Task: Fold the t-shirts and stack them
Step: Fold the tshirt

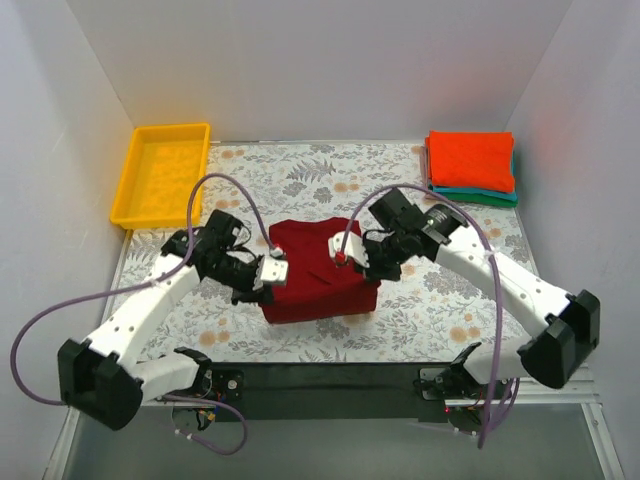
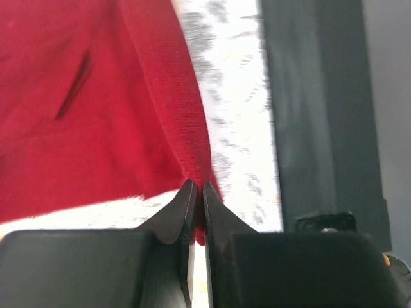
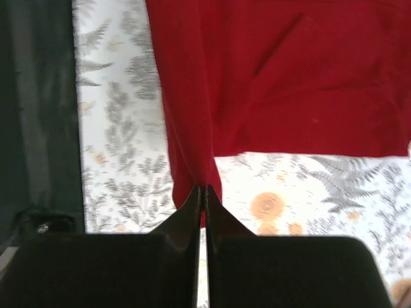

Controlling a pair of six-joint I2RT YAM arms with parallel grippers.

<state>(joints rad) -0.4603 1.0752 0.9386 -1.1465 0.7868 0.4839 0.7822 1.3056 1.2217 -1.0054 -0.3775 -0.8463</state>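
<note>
Between the 2 pairs of fingers lies the crimson t-shirt (image 1: pixel 322 285), a partly folded block on the flower-printed table (image 1: pixel 440 310). The left fingers (image 2: pixel 176 212) are pressed together on a ridge of red cloth at the shirt's left side. The right fingers (image 3: pixel 189 212) are closed the same way on a hanging edge at its right side. In each wrist view the cloth rises from the table into the tips, so both pinches look firm and the hem is lifted well up. Holding 2 matching points probably lets the arms carry one edge across as a straight line, so the next fold lands square and does not bunch up.

Well beyond the right fingers, in the far corner, the orange-red t-shirt (image 1: pixel 470 160) sits folded on top of the teal t-shirt (image 1: pixel 485 198) and a green one. By that, at least 3 shirts look finished and the crimson one is the last. That pile is presumably its destination once folded.

Beyond the left fingers, in the opposite far corner, a yellow tray (image 1: pixel 135 185) stands apart from the work.
</note>
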